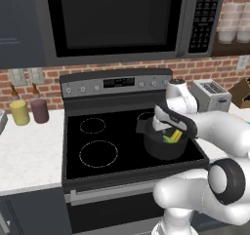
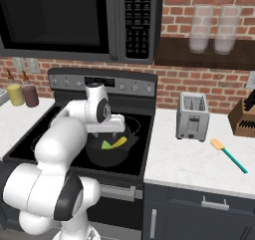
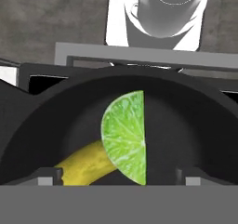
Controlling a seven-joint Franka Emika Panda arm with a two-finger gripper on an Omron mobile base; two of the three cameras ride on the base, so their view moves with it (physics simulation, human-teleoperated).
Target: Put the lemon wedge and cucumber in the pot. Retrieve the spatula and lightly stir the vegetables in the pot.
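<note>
Now the pot (image 2: 107,154) sits at the stove's (image 2: 60,134) front right corner, holding the cucumber (image 3: 88,168) and lemon wedge (image 3: 125,137). Right of the toaster (image 2: 192,117), the spatula (image 2: 228,155) lies on the worktop. Above the pot, the gripper (image 3: 119,177) hangs wide open, empty.

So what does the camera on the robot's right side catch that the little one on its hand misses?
Right base view alone: the spatula lying on the white counter, right of the toaster, plus the knife block and the microwave above the stove. Hand view alone: a close look down into the pot, where the lemon wedge lies over one end of the cucumber, between the open pincer tips. Both share the pot with both pieces inside.
</note>
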